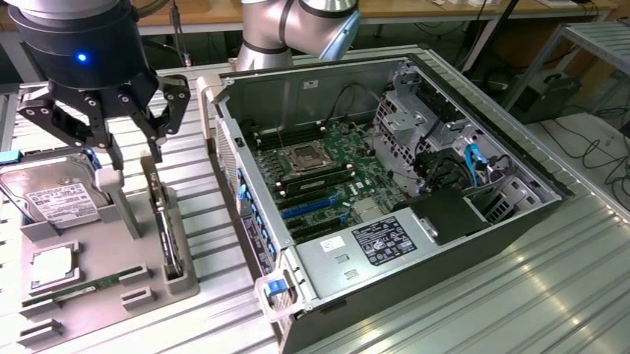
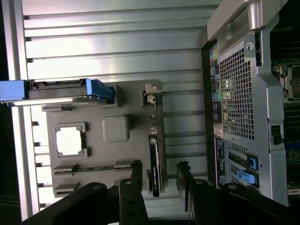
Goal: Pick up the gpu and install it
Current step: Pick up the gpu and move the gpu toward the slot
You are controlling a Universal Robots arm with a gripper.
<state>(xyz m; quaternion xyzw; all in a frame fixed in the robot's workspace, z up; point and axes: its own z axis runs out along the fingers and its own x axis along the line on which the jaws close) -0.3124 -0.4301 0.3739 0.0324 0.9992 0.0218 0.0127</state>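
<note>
Two views on the action. From the exterior view, the claw [image 1: 130, 158] hangs over the grey holder tray [image 1: 138, 295] on the exterior view's left, spread wide and gripping nothing. The gpu [image 1: 167, 236] stands on edge in its tray slot, just below the claw.

The wrist view settles the line-up. The gpu [image 2: 154, 164] sits between the claw's black fingers [image 2: 133, 197], with a gap on each side and no contact.

Also on the tray are a hard drive [image 1: 54, 195] at the far left and a processor chip [image 1: 54, 267] nearer.

Over on the exterior view's right, the open computer case [image 1: 394, 243] lies on the ribbed metal tabletop [image 1: 551, 295] with its motherboard [image 1: 335, 162] exposed. The wrist view catches the case's perforated rear panel [image 2: 234, 93] instead.
</note>
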